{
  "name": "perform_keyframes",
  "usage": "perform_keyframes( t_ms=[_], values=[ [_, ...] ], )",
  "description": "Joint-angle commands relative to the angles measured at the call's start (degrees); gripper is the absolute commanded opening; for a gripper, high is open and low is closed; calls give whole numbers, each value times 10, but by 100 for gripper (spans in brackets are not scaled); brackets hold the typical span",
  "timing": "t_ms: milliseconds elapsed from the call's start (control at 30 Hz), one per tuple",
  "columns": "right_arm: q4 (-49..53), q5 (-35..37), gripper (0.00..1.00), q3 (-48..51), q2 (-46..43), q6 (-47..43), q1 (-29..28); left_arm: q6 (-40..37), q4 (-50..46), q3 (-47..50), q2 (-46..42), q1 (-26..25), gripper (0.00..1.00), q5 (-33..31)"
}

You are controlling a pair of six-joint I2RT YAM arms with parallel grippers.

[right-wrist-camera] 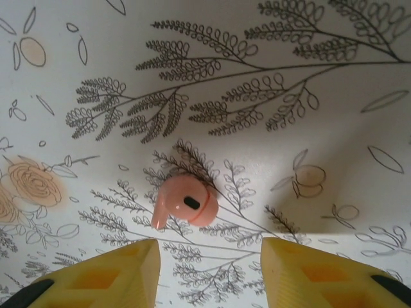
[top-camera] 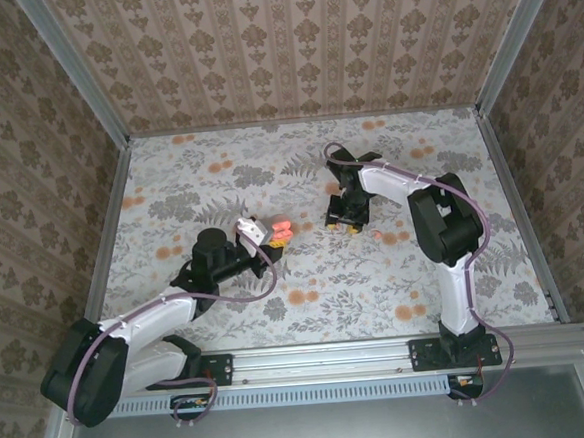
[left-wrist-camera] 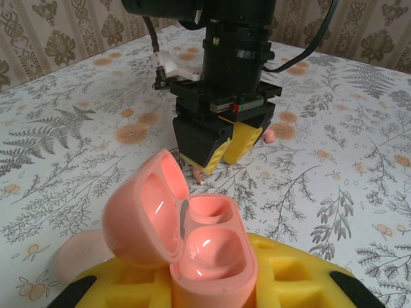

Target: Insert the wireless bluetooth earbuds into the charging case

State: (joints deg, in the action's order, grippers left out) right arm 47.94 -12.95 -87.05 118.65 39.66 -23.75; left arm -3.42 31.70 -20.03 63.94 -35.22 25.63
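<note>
Stage: pick-up of the first earbud is being lined up; nothing is seated in the case yet.
Done: the charging case [left-wrist-camera: 202, 263] is standing open, its lid [left-wrist-camera: 144, 205] tipped back on the hinge, and both hollows [left-wrist-camera: 205, 247] are showing empty.
Left to do: both earbuds are waiting to be lifted, carried across and pressed in, by my judgement nearly the whole job.
Left gripper [top-camera: 260, 239]: its jaws are clamping the charging case by the base and holding it up off the desk [top-camera: 426, 270], mouth facing upward.
Right gripper [right-wrist-camera: 209, 273]: it is pointing straight down, its jaws are standing apart and holding nothing.
First earbud [right-wrist-camera: 186, 204]: it is lying on its side on the desk just ahead of the right gripper's pads [right-wrist-camera: 96, 276], roughly in line with the gap between them and touching neither.
Second earbud [left-wrist-camera: 270, 136]: it is lying on the desk a little beyond the right gripper, apart from the first.
Materials, earbuds: glossy salmon-pink plastic; a rounded bulb with a short stem and a small dark oval mark.
Materials, case: smooth pink shell with rounded corners, the inside catching bright glare.
Materials, pads: yellow, matte, blocky, with recessed pockets.
Materials, desk: a flat covering printed with ferns and orange flowers.
</note>
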Motion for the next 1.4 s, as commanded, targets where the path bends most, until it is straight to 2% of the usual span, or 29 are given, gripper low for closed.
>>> perform_keyframes(
  t_ms=[0, 667, 1367],
  values=[
    [-7, -19, 45, -18, 19, 15, 3, -7, 0, -20, 5, 4, 17, 12],
    [-27, -32, 41, -55, 48, 8, 2, -5, -8, -23, 11, 10, 17, 14],
    [38, 12, 35, -102, 91, -32, -9, -3, -18, -25, 9, 12, 17, 14]
  ],
)
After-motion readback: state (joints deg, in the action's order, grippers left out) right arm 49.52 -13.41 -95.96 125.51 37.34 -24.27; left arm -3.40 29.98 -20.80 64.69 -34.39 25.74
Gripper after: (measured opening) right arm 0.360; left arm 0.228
